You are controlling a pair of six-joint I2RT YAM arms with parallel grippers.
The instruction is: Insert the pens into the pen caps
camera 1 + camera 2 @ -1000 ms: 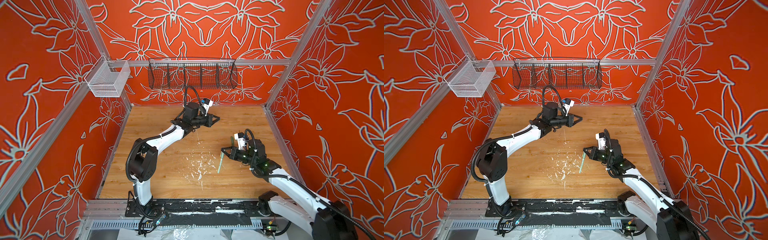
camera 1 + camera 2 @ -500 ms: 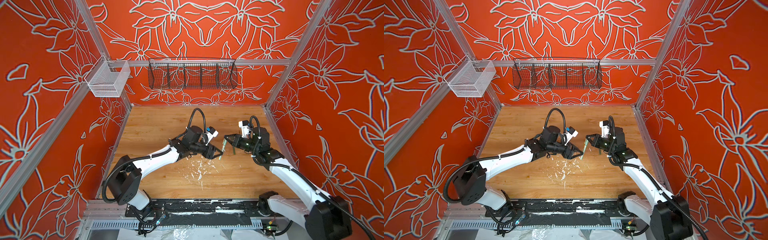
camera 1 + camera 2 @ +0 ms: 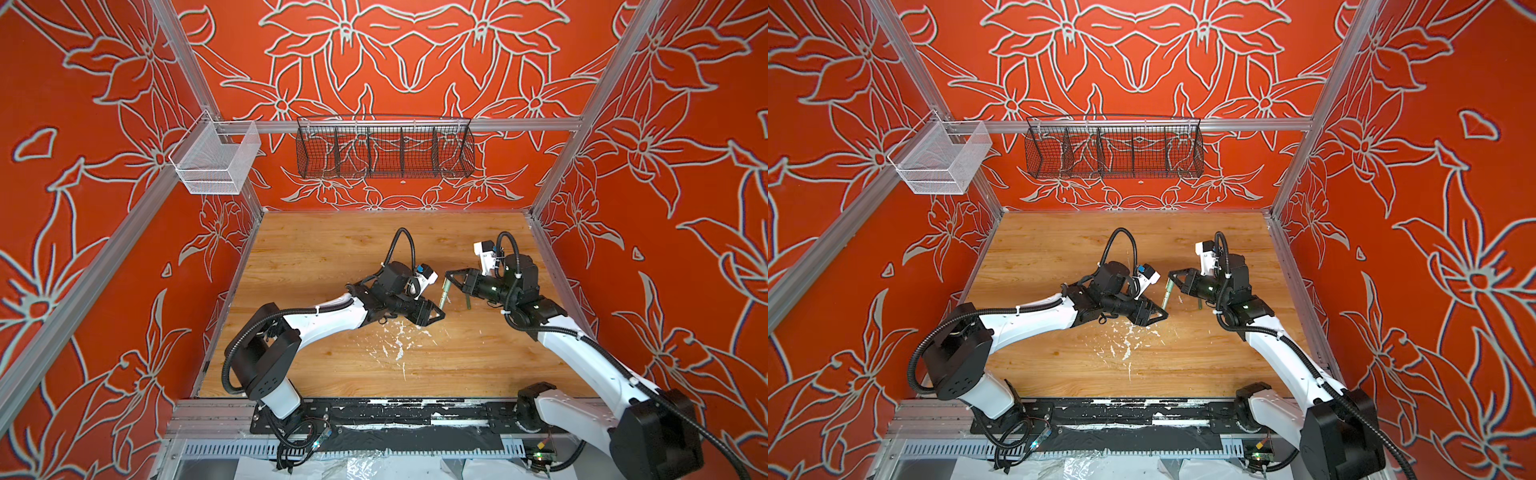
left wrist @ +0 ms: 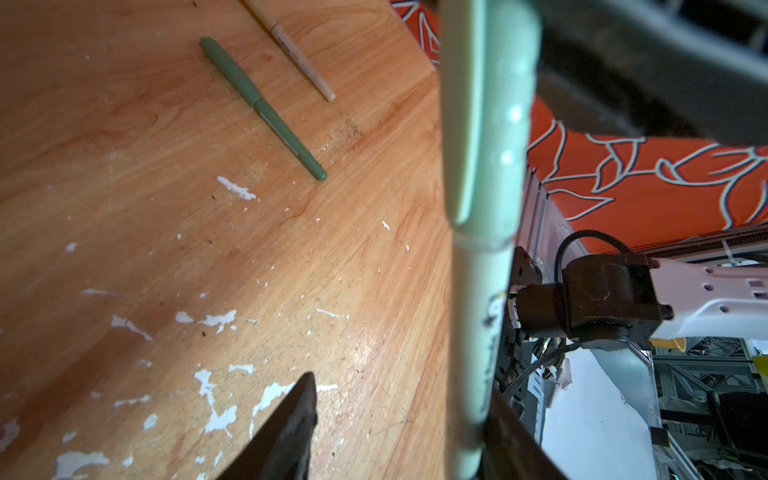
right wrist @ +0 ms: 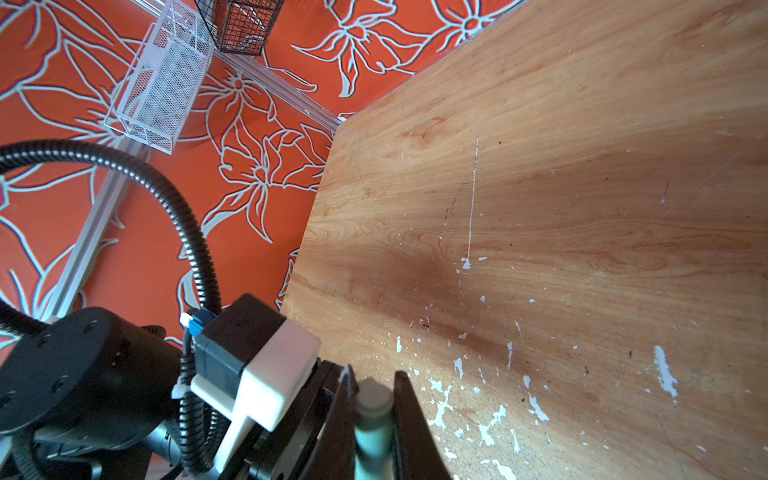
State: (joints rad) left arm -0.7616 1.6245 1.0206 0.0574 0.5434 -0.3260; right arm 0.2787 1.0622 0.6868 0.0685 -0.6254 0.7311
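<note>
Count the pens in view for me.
3. A pale green pen is clamped in the right hand; a dark green pen and a tan pen lie side by side on the table. Others may be hidden.

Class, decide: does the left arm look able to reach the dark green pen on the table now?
Probably not straight away. The left claw is open, but the pale pen, held by the right claw, stands between its jaws, and the dark green pen lies beyond it.

White arms [image 3: 328, 320], black pincers [image 3: 438, 311] [image 3: 451, 282], ribbed cables [image 5: 191, 232].
</note>
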